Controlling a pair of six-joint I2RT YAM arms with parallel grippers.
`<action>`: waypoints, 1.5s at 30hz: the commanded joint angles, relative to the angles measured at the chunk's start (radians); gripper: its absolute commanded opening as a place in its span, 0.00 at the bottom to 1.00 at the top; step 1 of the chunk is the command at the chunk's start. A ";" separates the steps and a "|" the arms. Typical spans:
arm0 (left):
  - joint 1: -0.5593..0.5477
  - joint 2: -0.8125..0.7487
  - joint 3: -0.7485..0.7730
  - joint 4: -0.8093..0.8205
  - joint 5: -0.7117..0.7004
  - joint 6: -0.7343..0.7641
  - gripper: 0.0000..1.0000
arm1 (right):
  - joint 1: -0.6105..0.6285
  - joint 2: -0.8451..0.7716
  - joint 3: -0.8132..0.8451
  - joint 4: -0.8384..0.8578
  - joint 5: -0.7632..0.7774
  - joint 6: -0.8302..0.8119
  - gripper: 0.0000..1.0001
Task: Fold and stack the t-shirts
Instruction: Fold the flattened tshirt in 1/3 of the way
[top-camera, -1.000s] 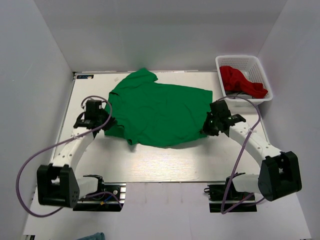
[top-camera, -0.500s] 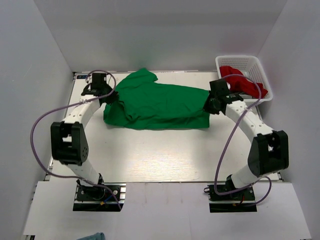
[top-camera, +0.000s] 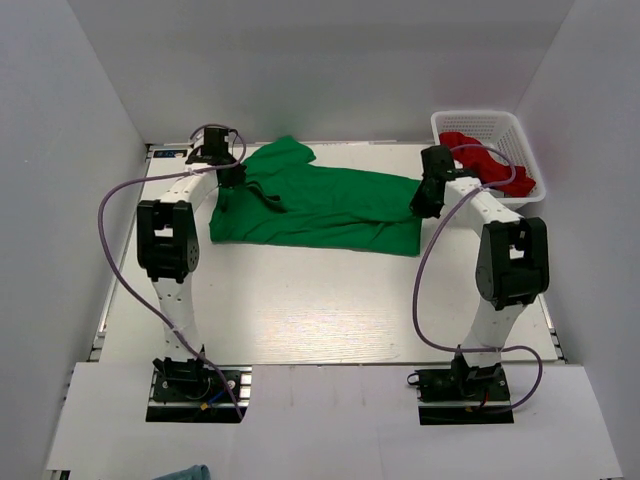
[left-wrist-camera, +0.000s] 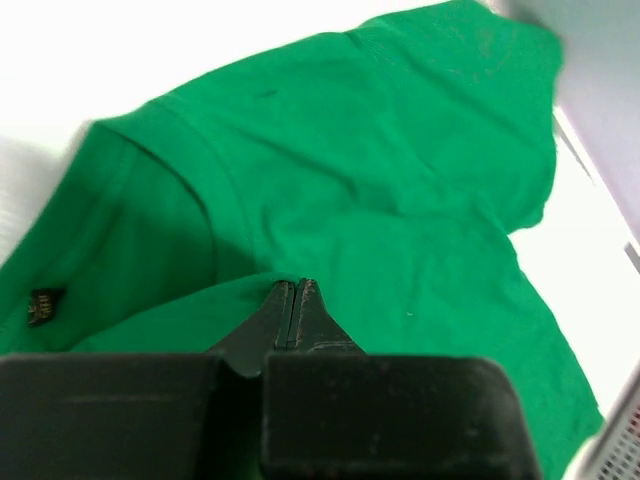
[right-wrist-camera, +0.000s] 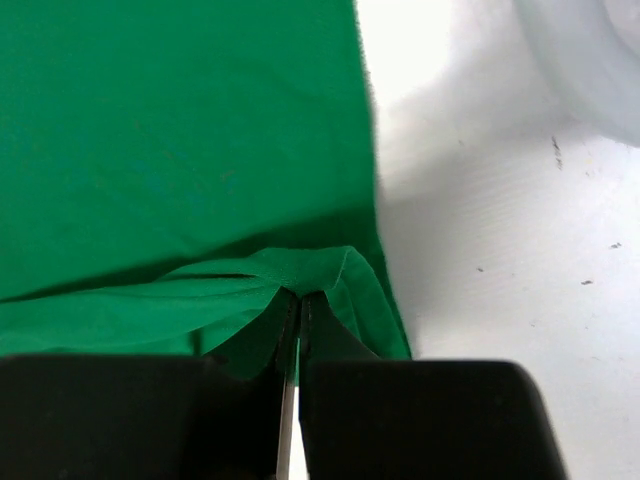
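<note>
White table (top-camera: 330, 310), white walls all round, and the green t-shirt (top-camera: 330, 210) lies across the far half of the surface as a long band, doubled over on itself, with one sleeve poking out toward the back wall. Both arms are stretched far out to it. The left gripper (left-wrist-camera: 297, 290) has its jaws pressed together on a ridge of green cloth at the shirt's left end, and the wrist view shows the fabric bunching right at the fingertips. The right gripper (right-wrist-camera: 297, 300) is likewise pinched shut on a pleat of green at the right-hand edge, just beside bare table. So the first lengthwise fold looks nearly laid, but neither gripper has let go, and the cloth is wrinkled rather than flat. The cross folds that would make a neat packet are not yet done. The red t-shirt (top-camera: 485, 165) sits crumpled in the white basket (top-camera: 520, 125) at the far right corner, unfolded. No stack exists, so by this reckoning most of the job lies ahead.
</note>
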 joint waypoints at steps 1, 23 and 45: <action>0.006 -0.030 0.039 0.014 -0.053 0.015 0.00 | -0.014 -0.013 -0.010 -0.020 -0.021 0.029 0.00; -0.012 -1.138 -1.017 -0.082 -0.164 -0.123 0.00 | 0.001 -0.803 -0.817 0.026 -0.292 -0.005 0.00; -0.002 -1.004 -0.870 -0.073 -0.139 -0.126 0.00 | -0.006 -0.672 -0.691 0.086 -0.291 -0.025 0.00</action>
